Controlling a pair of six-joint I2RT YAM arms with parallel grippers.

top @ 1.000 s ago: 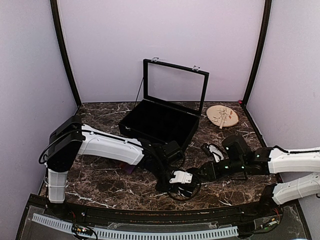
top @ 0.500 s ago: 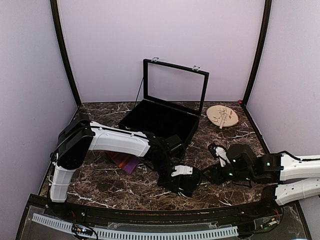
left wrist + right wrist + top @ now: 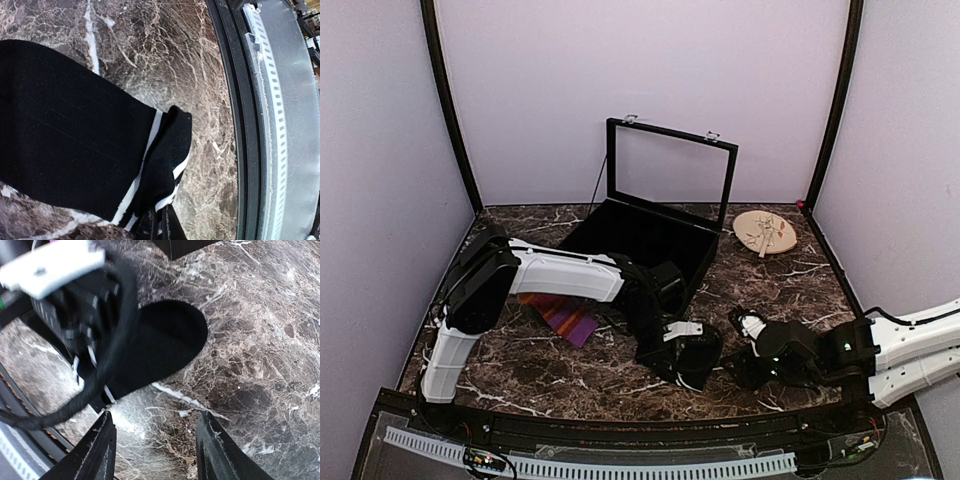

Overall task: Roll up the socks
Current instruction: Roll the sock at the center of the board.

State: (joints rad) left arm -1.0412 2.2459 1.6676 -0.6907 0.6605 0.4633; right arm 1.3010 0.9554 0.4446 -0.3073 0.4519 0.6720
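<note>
Over the dark marble table (image 3: 800,280), we kept our left gripper (image 3: 161,226) clamped on the cuff of the black white-striped fabric sock (image 3: 75,155) while the right gripper (image 3: 156,419), jaws apart, hovered beside its toe, seemingly readying the roll.

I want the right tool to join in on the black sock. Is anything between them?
Nothing lies on the table between the right tool and the sock's toe end. The left tool, shut on the cuff, and its cable cover the sock's other end.
</note>
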